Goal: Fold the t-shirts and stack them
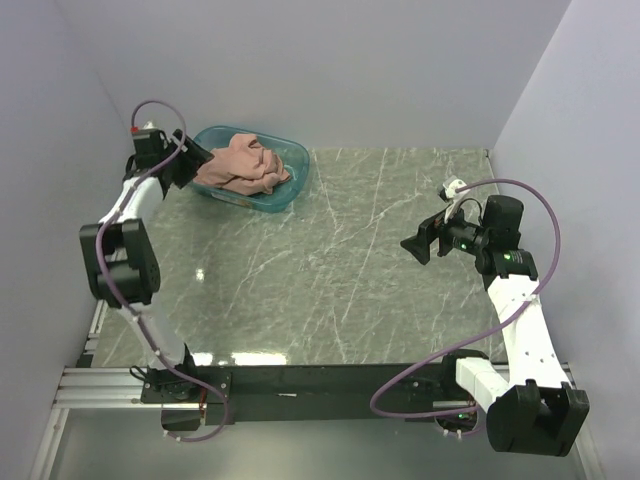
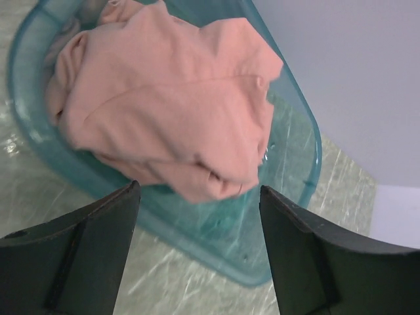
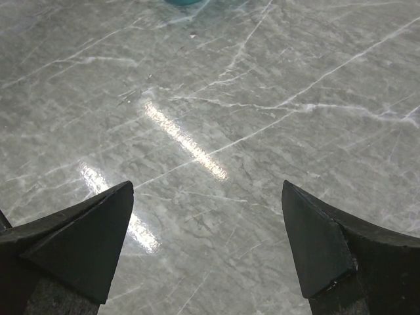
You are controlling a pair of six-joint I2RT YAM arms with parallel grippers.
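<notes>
Inside the bin (image 2: 298, 144), the crumpled t-shirt (image 2: 164, 98) hides its front.

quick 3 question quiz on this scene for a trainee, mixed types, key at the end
1. True or false: the pink t-shirt is already folded flat.
2. Which gripper is at the teal bin? A) left gripper B) right gripper
3. Fill in: the jaws of both grippers stand ____.

Key
1. False: it lies crumpled in the bin.
2. A: the right gripper hangs over the table, away from the bin.
3. Open: neither holds anything.
</notes>
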